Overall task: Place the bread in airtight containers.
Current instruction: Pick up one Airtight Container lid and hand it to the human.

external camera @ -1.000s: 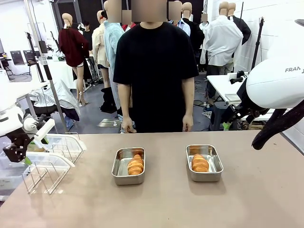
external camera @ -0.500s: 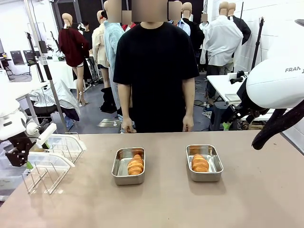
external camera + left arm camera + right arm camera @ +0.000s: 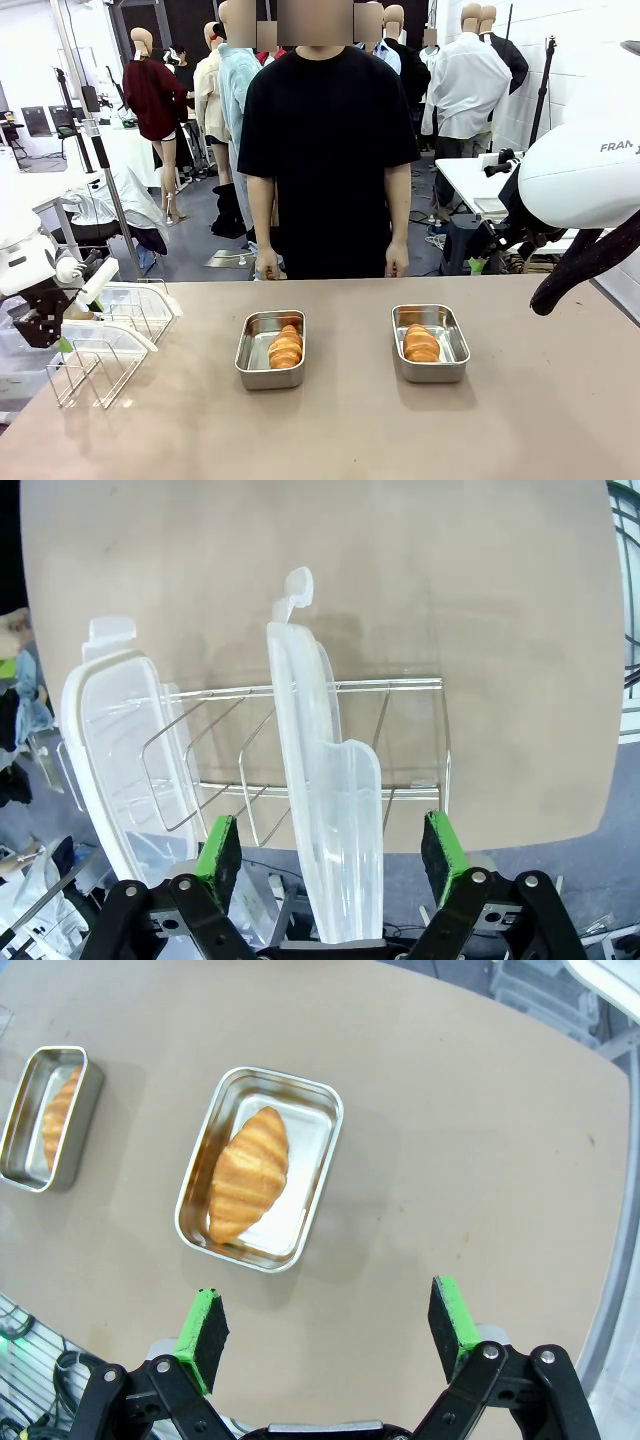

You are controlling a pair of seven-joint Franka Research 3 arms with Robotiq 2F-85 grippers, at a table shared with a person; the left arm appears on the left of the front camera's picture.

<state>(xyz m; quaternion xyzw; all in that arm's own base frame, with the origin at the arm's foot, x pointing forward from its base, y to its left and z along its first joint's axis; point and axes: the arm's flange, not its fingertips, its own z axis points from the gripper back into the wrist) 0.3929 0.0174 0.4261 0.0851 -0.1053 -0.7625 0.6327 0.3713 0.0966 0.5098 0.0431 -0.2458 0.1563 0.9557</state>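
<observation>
Beige table (image 3: 330,430) runs the full width of the front view. A person (image 3: 325,150) in a black shirt stands at the far edge, arms down, hands just behind the rim.

Right arm (image 3: 585,175) – bulky white housing, high at the right side, off the table. Left arm (image 3: 25,265) sits low at the left edge, beside the wire rack (image 3: 95,365).

Rack stands at the table's left end. It holds two clear, white-rimmed lids: the first lid (image 3: 310,740) upright on edge in the slots, its tab pointing away from the wrist; the second lid (image 3: 110,750) leaning at the rack's end.

Two steel tins lie mid-table, well apart and both uncovered: left tin (image 3: 252,360) and right tin (image 3: 455,345). Each has one piece of bread inside, lying lengthwise on the bottom: left roll (image 3: 285,349), right roll (image 3: 420,343).

Left gripper (image 3: 330,850) – jaws wide, green pads (image 3: 218,845) on either side of the first lid, a gap showing on both sides, not touching it.

Right gripper (image 3: 326,1310) hangs above bare table, jaws spread wide, holding nothing; the right tin lies just beyond its fingertips.
</observation>
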